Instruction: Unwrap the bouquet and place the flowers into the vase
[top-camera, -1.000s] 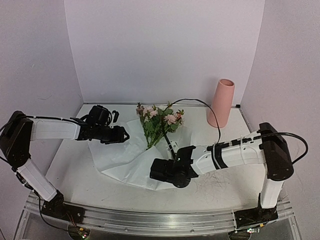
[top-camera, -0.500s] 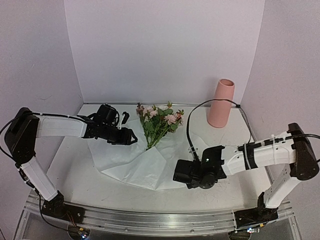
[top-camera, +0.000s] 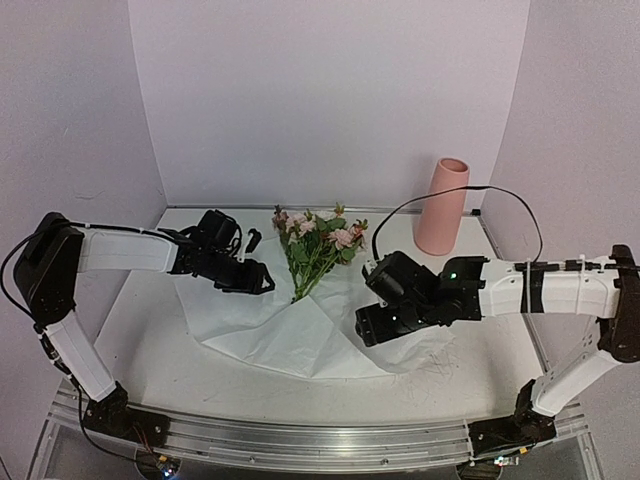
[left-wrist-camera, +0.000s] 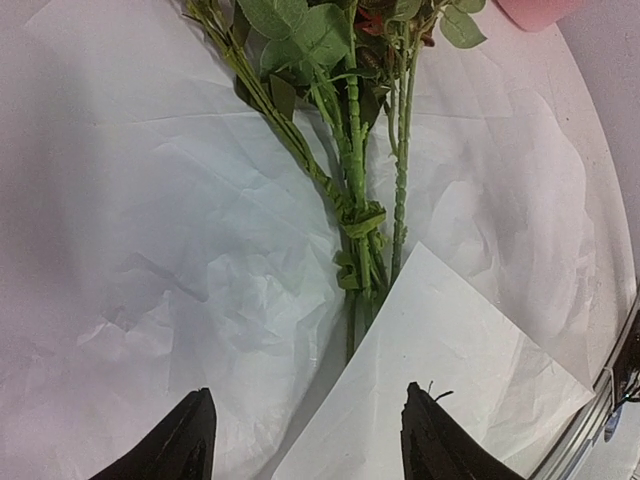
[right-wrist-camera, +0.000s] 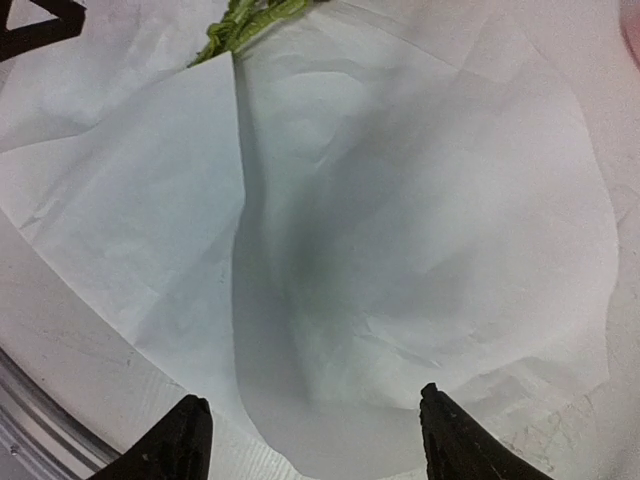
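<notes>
The flowers (left-wrist-camera: 355, 200) lie on opened paper (left-wrist-camera: 150, 200), stem ends pointing straight at the left tool (left-wrist-camera: 305, 445), open and empty; the right tool (right-wrist-camera: 315, 440), also open, hovers farther off.

a robotics lab test cell is indicated: a white table (top-camera: 150, 330) is enclosed by plain pale walls (top-camera: 330, 100), and the left arm (top-camera: 120, 252) and right arm (top-camera: 560, 295) are bolted to an aluminium rail (top-camera: 300, 438) at its near edge.

One vase (top-camera: 441, 206), one bunch of flowers (top-camera: 318, 245), perhaps two paper sheets (top-camera: 270, 330)
</notes>
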